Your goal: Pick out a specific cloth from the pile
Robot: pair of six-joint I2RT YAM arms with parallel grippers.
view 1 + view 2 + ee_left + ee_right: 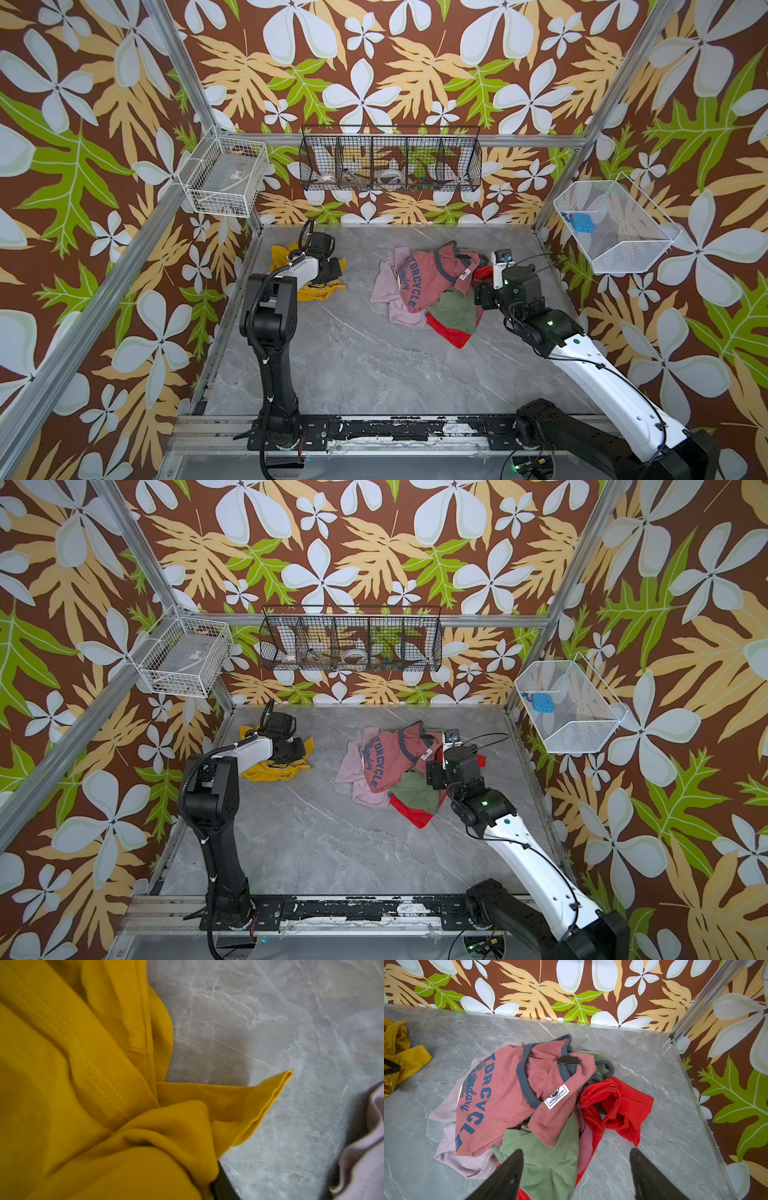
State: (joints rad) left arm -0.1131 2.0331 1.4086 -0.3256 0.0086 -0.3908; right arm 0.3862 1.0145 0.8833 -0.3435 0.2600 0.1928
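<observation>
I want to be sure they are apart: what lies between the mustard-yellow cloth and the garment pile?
Only bare grey marble table lies between the cloth and the pile; they do not touch. Both top views show the gap.

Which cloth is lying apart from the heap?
The mustard-yellow cloth: it lies alone at the back left of the table, with bare marble between it and the pile of salmon, lilac, green and red garments.

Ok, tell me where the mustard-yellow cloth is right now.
In both top views the mustard-yellow cloth lies crumpled on the far-left part of the table, beneath the left gripper and well apart from the pile at centre-right.
</observation>
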